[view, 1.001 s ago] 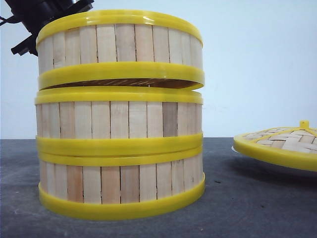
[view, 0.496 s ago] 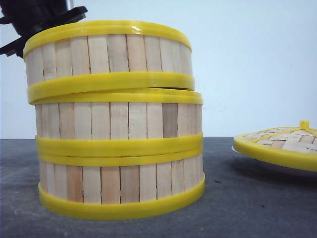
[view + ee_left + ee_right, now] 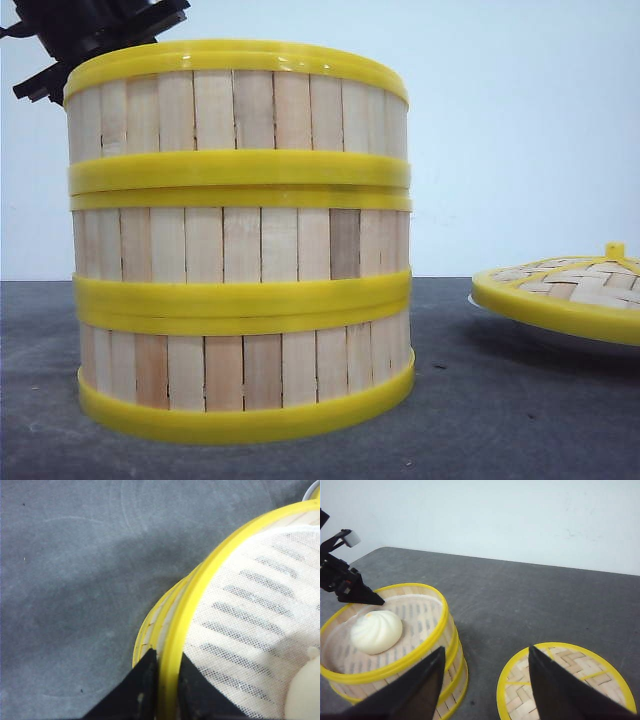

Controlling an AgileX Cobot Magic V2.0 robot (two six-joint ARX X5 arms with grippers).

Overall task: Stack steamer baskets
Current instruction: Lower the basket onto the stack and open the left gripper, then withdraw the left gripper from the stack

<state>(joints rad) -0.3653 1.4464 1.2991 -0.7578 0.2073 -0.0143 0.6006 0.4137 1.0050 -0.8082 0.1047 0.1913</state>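
Front view: three baskets stacked on tabletop [image 3: 520, 420], top basket [image 3: 238, 115] seated square on the two below; left pincer [image 3: 95, 35] at its far-left rim.

Left wrist view: pincer fingers [image 3: 142, 690] clamped astride that rim.

Right wrist view: right pincer [image 3: 485, 690] apart, empty, well right of stack, above lid [image 3: 570, 680]. Bun [image 3: 376, 631] inside top basket.

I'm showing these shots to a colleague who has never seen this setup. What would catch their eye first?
Most striking is the tower of three steamer baskets filling the left of the front view, wood slats banded by yellow rims. The left gripper grips the top basket's rim at its far-left edge, and a white bun lies inside that basket. To the right on the dark table lies the woven lid.
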